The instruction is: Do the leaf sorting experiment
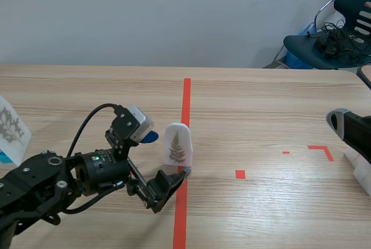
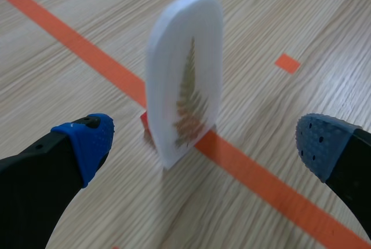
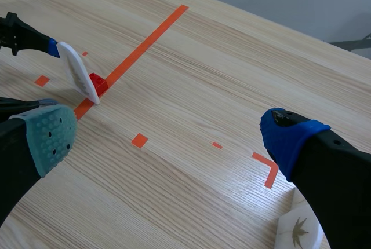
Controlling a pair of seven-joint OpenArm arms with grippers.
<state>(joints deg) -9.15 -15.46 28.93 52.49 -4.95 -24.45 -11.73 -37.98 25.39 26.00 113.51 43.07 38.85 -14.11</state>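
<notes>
Currently listed for you, operator, with every place taken from the fern plaque.

1. Fern plaque [image 1: 177, 143]: white, arch-topped, with one brown-green fern frond on its face. It stands upright on your counter [image 1: 272, 98], set on the long tape stripe [image 1: 186, 95], and a small red block [image 3: 97, 81] touches its foot.

2. Left tool [image 1: 168, 156]: wide open, holding nothing. Its blue pads [image 2: 88, 139] sit one to each side of the fern plaque, both apart from it. The plaque stands just ahead of the gap.

3. Right tool [image 3: 171, 139]: wide open, holding nothing, well apart from the fern plaque on its right side. One pad shows grey-green, the other blue.

4. Branch-leaf plaque [image 1: 11, 128]: white, with a grey branching leaf, well to the left of the fern plaque. You see only part of it.

5. Small leaf tile [image 3: 298, 233]: white with a lobed brown leaf, far to the right of the fern plaque, partly hidden by the right tool's blue-padded finger.

6. Chair [image 1: 339, 29]: dark, with a tangle of cables on its seat, beyond the counter, behind and to the right of the fern plaque.
</notes>
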